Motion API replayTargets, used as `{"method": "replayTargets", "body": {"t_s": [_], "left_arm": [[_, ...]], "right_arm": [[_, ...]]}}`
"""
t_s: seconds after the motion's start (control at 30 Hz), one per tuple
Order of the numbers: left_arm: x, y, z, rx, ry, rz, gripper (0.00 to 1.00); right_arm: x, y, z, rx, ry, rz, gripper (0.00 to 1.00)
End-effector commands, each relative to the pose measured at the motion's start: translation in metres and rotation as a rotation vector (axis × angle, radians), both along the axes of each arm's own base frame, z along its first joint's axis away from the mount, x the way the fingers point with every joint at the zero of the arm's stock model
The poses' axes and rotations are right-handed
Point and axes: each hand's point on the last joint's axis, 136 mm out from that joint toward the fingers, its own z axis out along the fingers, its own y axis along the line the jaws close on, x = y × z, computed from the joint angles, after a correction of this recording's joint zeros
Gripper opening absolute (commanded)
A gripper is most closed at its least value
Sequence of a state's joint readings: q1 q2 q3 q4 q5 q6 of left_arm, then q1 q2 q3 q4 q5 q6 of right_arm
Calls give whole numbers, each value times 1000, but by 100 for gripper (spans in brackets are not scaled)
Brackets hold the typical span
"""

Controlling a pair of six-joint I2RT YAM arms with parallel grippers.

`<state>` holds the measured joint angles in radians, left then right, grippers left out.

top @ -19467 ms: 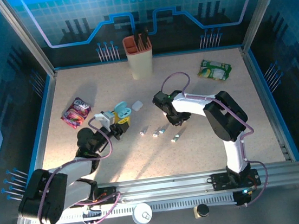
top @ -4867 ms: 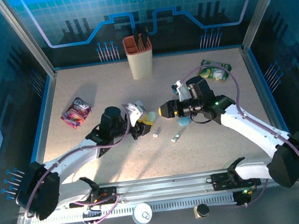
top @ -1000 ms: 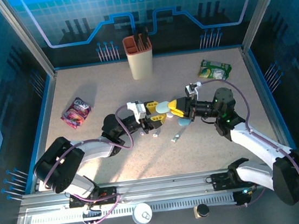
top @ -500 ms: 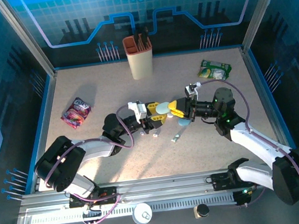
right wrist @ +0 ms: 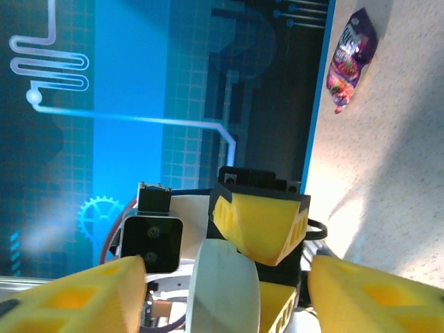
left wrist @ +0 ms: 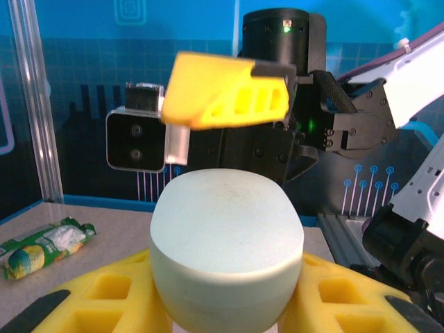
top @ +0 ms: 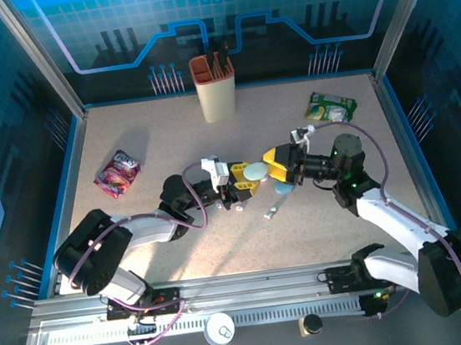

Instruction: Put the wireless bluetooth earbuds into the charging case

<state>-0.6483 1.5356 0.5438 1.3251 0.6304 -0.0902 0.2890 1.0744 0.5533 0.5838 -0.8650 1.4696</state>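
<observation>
My left gripper (top: 247, 180) is shut on a pale blue-green charging case (top: 256, 172), held above the table's middle. In the left wrist view the closed case (left wrist: 225, 236) sits wedged between my yellow fingers (left wrist: 97, 298). My right gripper (top: 276, 165) faces it, open, and its fingers (right wrist: 76, 298) stand apart on either side of the case (right wrist: 222, 288) without touching it. One earbud (top: 271, 212) lies on the table below the grippers, and another small white one (top: 239, 207) lies to its left.
A second pale blue case (top: 283, 189) lies on the table under the right gripper. A tan holder (top: 214, 86) stands at the back. There is a green packet (top: 330, 108) at the back right and a purple snack bag (top: 118, 171) to the left.
My right gripper has opened and its fingers have spread away from the case. The left gripper still holds the case, shifted slightly right.
</observation>
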Motion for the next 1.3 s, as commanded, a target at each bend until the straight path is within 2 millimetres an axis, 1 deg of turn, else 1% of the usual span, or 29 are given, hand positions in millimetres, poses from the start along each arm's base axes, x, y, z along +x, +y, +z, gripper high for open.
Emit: {"method": "replayTargets", "body": {"t_s": [0.0, 0.13, 0.27, 0.43, 0.53, 0.6, 0.67, 0.77, 0.87, 1.1, 1.27], "left_arm": [[-12, 1, -6, 40, -25, -31, 37], [-17, 4, -15, 82, -7, -35, 37], [-25, 6, -23, 114, 26, -61, 37], [-31, 8, -28, 144, 60, -78, 38], [-32, 8, -31, 161, 70, -84, 38], [-35, 8, -31, 165, 74, -98, 38], [-36, 8, -30, 164, 73, -106, 37], [-38, 8, -29, 163, 72, -113, 37], [-39, 9, -29, 164, 66, -118, 37], [-41, 9, -27, 161, 65, -128, 38], [-44, 10, -33, 167, 43, -128, 38]], "right_arm": [[2, -12, 3, -40, -125, -39, 70], [0, -22, -3, -149, -254, -54, 74], [-7, -30, -15, -373, -404, -49, 77], [-22, -23, -10, -495, -646, -4, 80], [-33, -12, -11, -604, -788, 42, 83], [-43, -2, -13, -660, -879, 91, 85], [-46, 5, -17, -728, -936, 111, 86], [-47, 12, -25, -803, -976, 144, 87], [-45, 16, -28, -827, -996, 154, 87], [-36, 11, -23, -854, -1005, 92, 87], [-31, 7, -14, -830, -975, 32, 86]]}}
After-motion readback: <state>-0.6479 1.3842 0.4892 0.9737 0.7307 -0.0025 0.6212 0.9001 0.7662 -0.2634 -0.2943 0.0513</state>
